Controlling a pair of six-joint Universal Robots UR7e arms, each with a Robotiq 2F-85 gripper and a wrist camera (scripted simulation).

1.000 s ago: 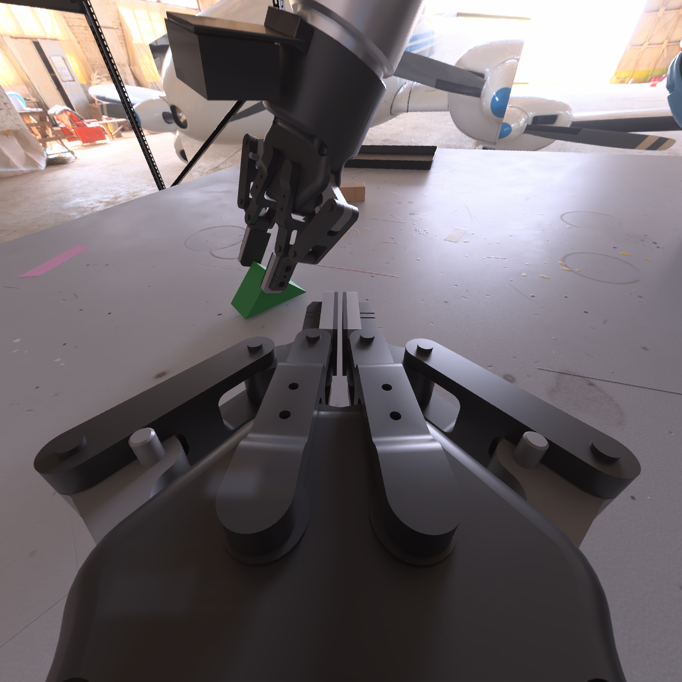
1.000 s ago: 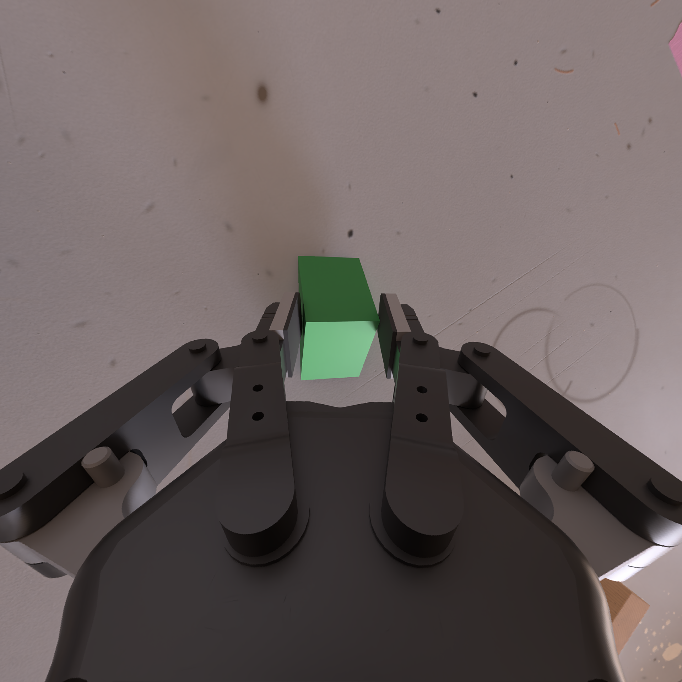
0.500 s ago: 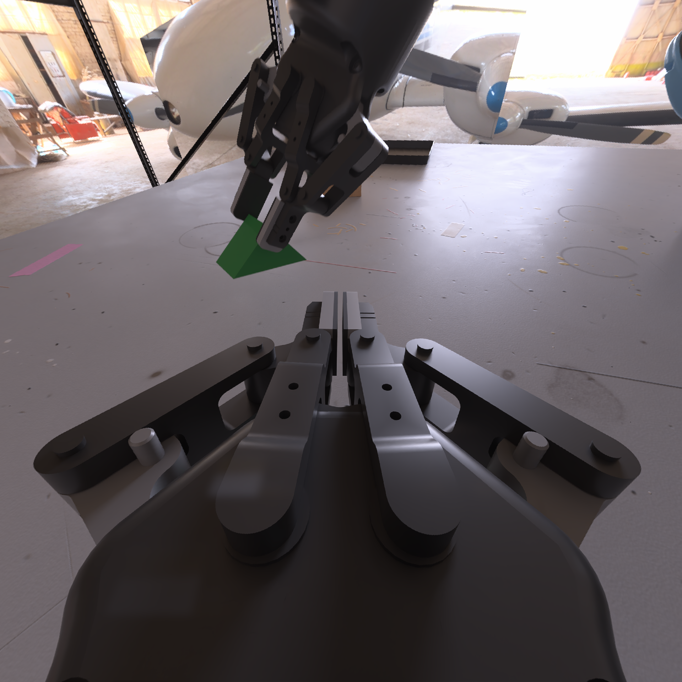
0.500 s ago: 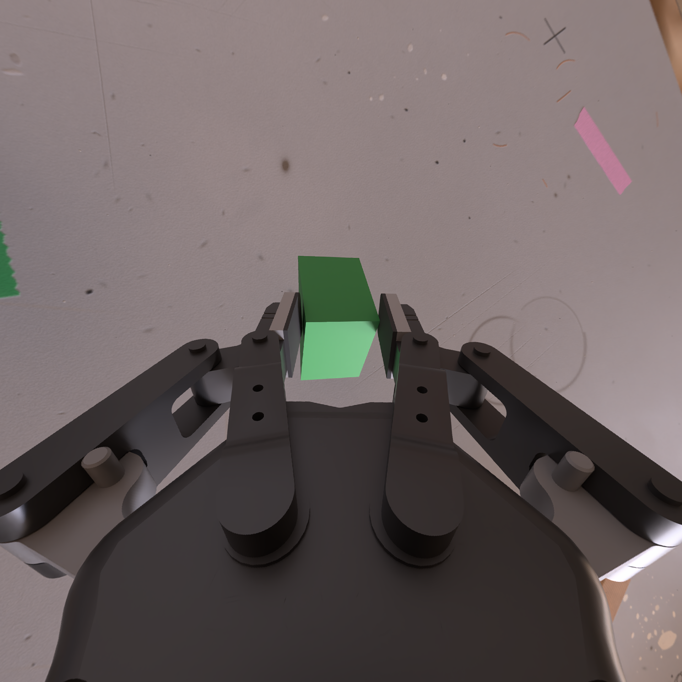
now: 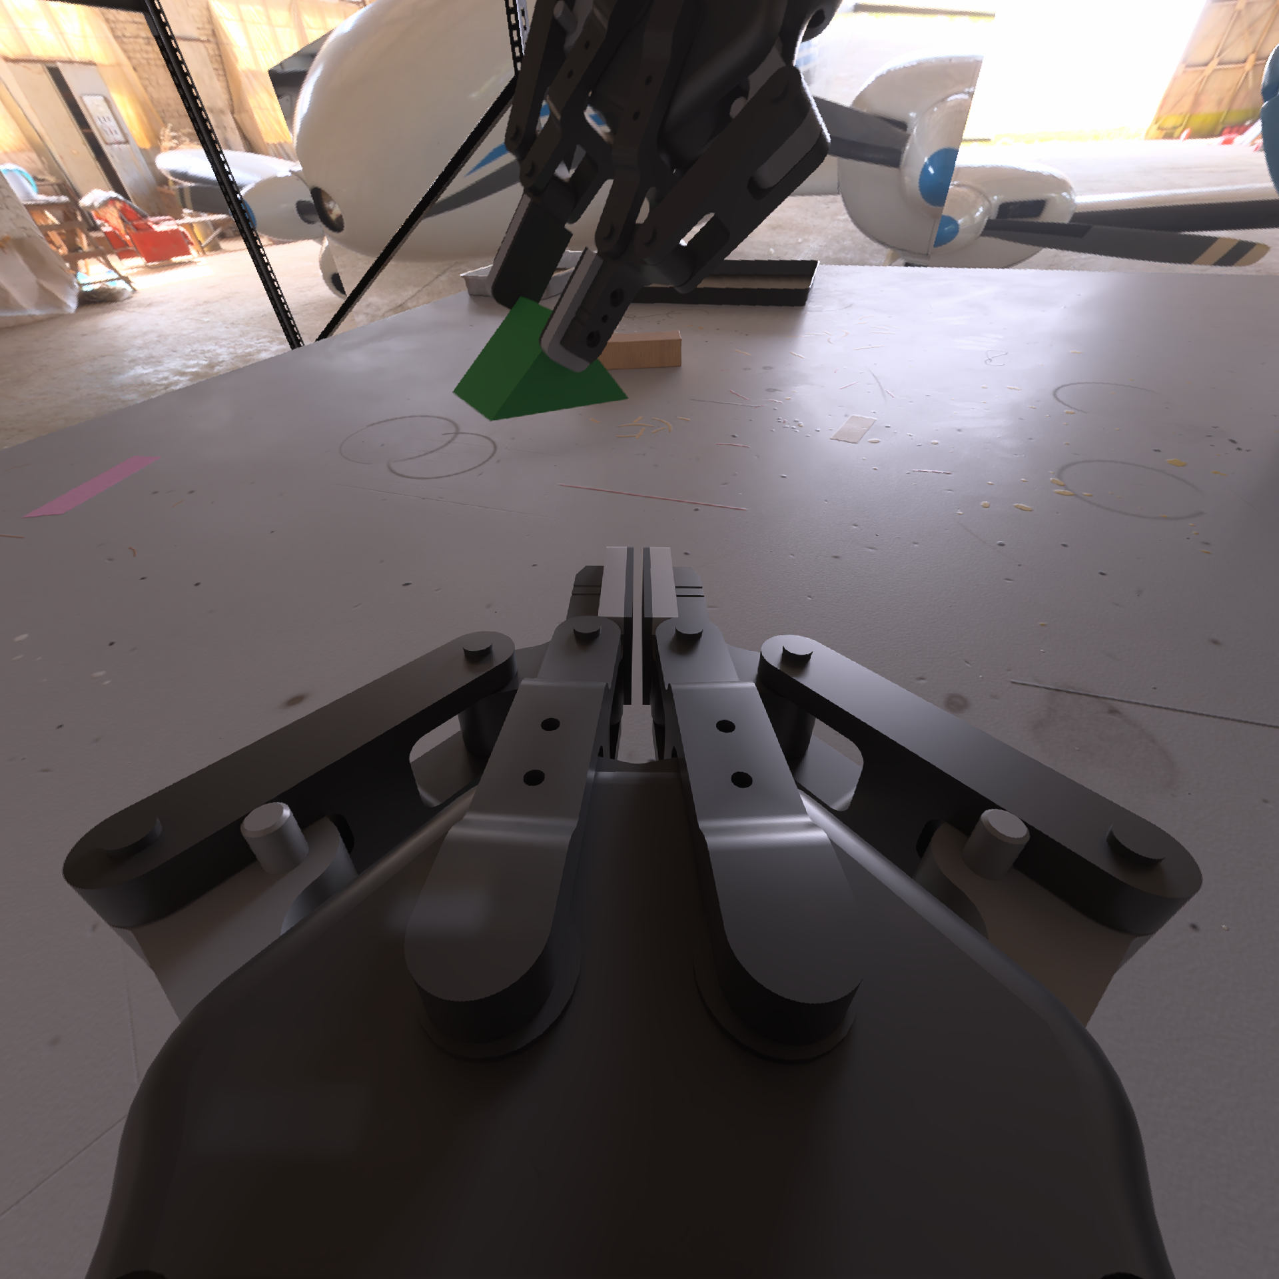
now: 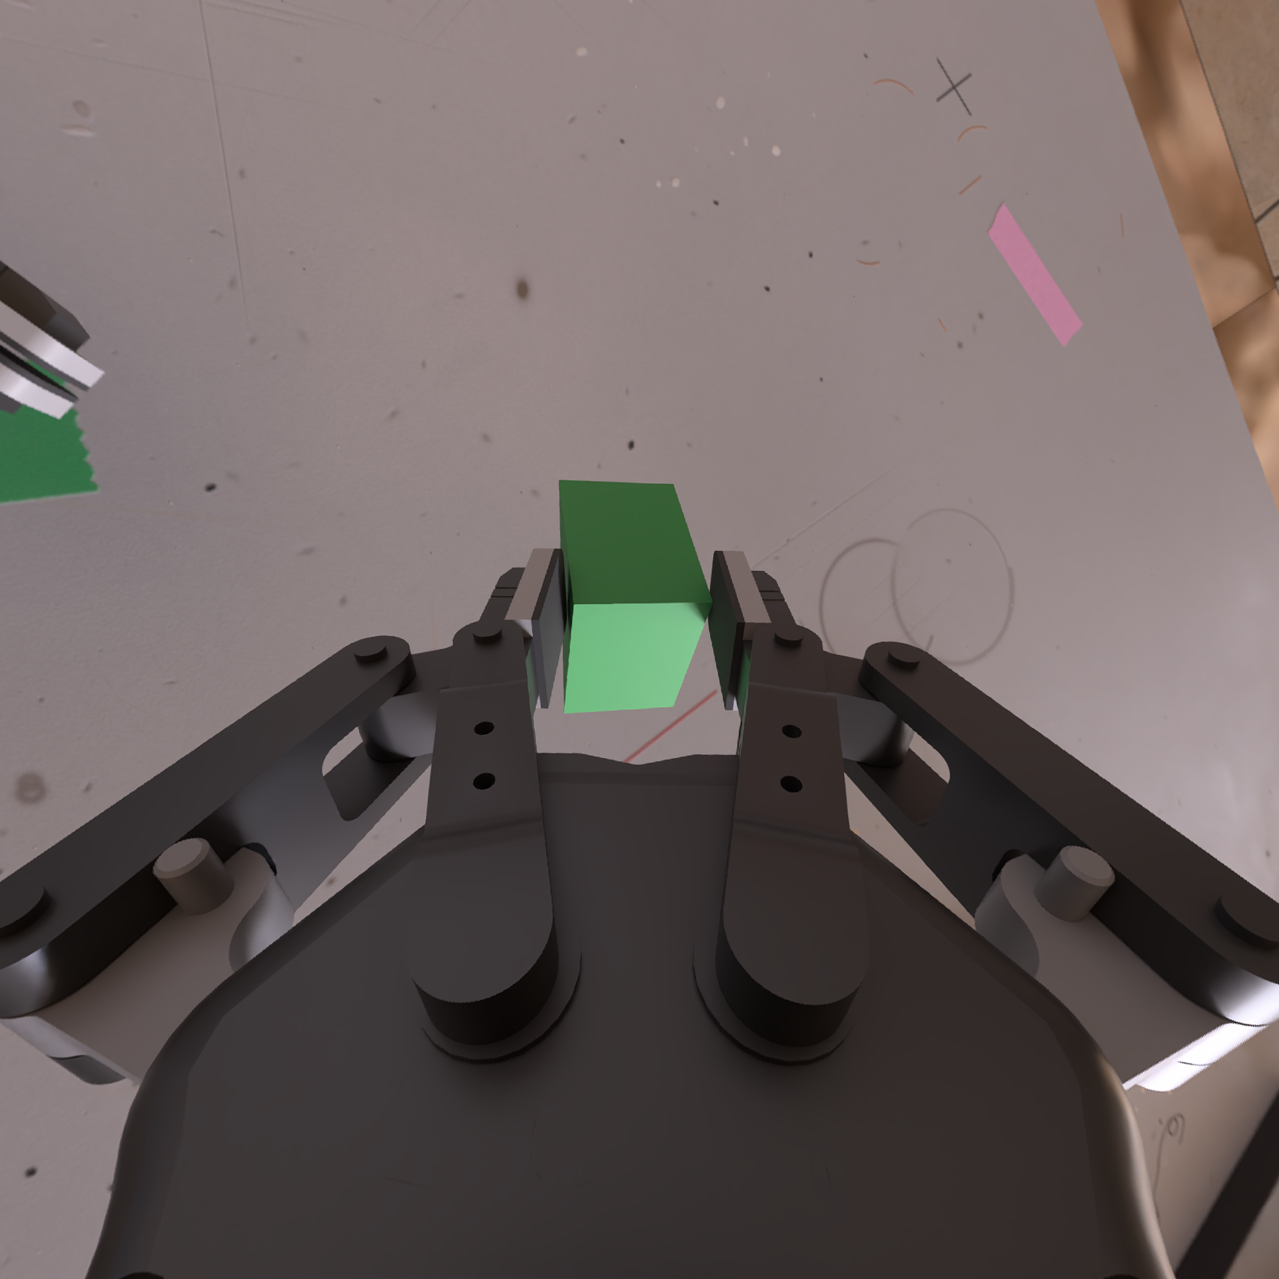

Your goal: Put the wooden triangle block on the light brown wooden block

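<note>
My right gripper (image 6: 633,623) is shut on the green triangle block (image 6: 626,595) and holds it in the air above the table. In the left wrist view the same gripper (image 5: 554,325) hangs at the upper middle with the triangle block (image 5: 533,381) between its fingers. The light brown wooden block (image 5: 643,349) lies on the table just behind it, partly hidden by the finger. My left gripper (image 5: 638,585) is shut and empty, low over the table's near side.
The grey table (image 5: 900,554) bears pencil circles, a pink tape strip (image 5: 90,484) at the left and a green tape patch (image 6: 41,457). A dark shallow tray (image 5: 733,284) lies at the far edge. The table's right edge (image 6: 1176,242) shows in the right wrist view.
My right gripper has lifted the green triangle block off the table and carried it farther away, toward the light brown block. My left gripper has stayed still and shut.
</note>
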